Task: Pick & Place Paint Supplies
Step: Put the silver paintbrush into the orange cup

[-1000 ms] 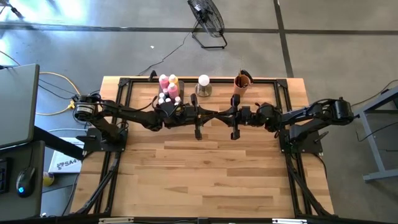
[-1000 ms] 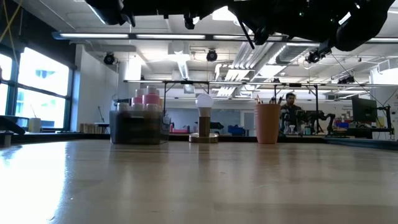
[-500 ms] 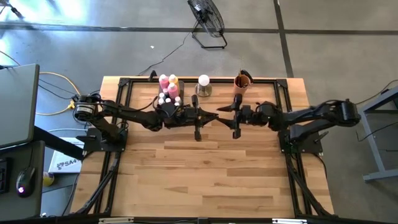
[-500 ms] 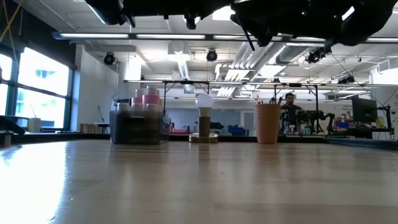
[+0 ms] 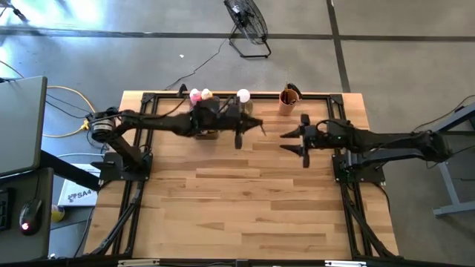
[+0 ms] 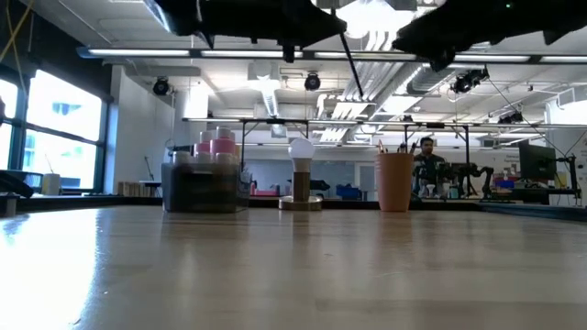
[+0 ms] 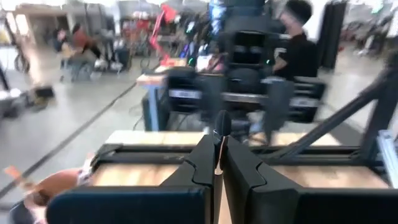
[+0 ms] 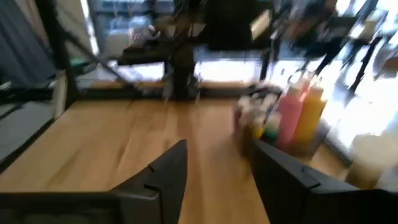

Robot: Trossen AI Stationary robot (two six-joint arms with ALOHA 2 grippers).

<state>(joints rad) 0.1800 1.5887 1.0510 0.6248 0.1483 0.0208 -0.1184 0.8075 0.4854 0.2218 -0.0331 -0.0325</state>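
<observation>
Left gripper [image 5: 261,130] is pressed shut on a thin dark paintbrush [image 7: 220,140] – its handle stands up between the two fingers [image 7: 245,168] in the left wrist view. It hangs above the table [image 5: 252,208], near the back edge, just beside the white ball [image 5: 243,96]. Right gripper [image 5: 286,141] is about half open with nothing in it, well apart from the supplies. Farther back, the pink bottle [image 8: 291,115] and yellow bottle [image 8: 311,112] stand upright in the grey tray [image 6: 202,188]; the orange cup [image 6: 394,181] stands at the back edge too.
</observation>
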